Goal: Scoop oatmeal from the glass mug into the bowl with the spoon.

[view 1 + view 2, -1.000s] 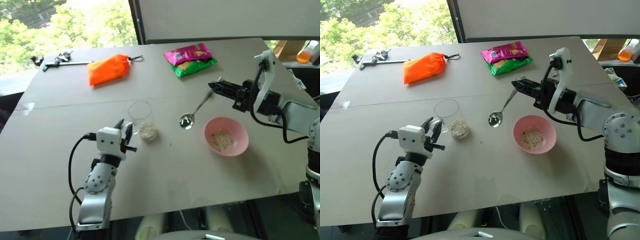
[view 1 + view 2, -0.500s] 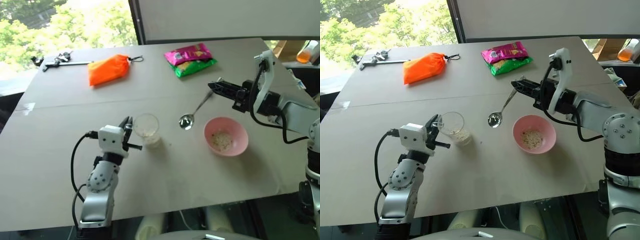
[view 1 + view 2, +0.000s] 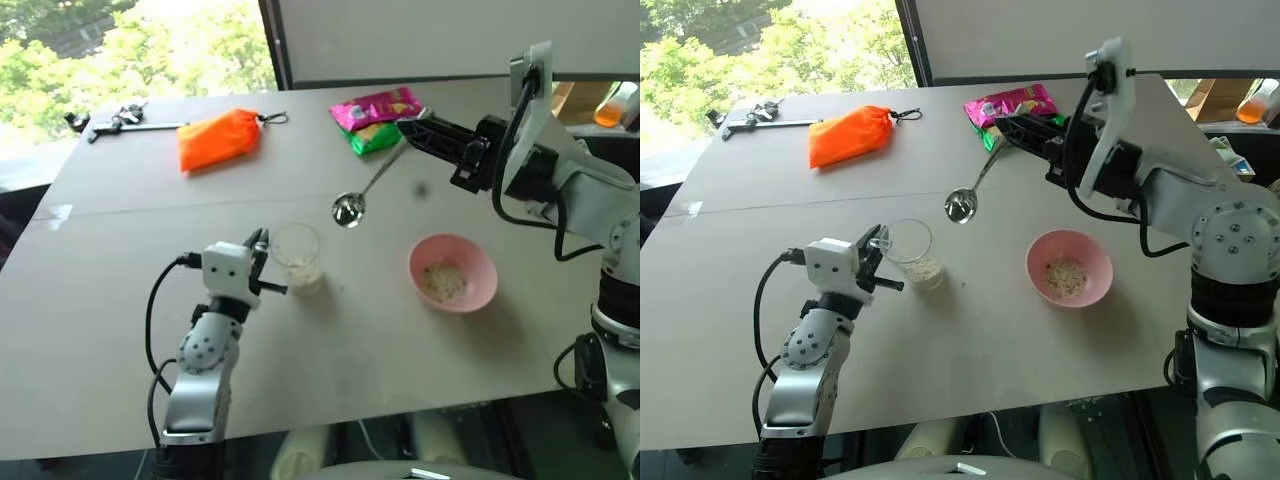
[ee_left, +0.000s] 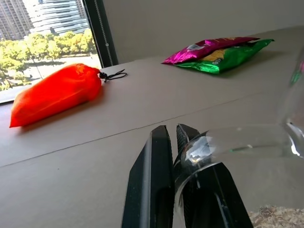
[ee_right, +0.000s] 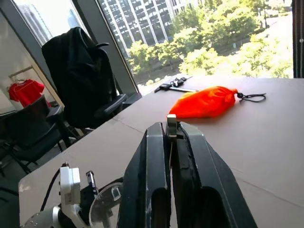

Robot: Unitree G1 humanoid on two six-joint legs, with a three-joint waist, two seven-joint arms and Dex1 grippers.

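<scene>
The left gripper [image 3: 878,262] had its fingers closed on the handle of the glass mug [image 3: 910,252], likely to keep it steady on the tabletop [image 3: 970,340]. The right gripper [image 3: 1008,125] pinched the spoon [image 3: 970,192] by its handle end, its scoop hanging empty above the bare table. A second before, the spoon hung lower, nearer the pink bowl [image 3: 1068,268]; the mug's handle was not yet gripped.

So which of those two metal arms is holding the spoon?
The right gripper, raised above the table's far side: its fingers are shut on the spoon, which hangs in the air. The left gripper instead pinches the glass mug handle.
</scene>
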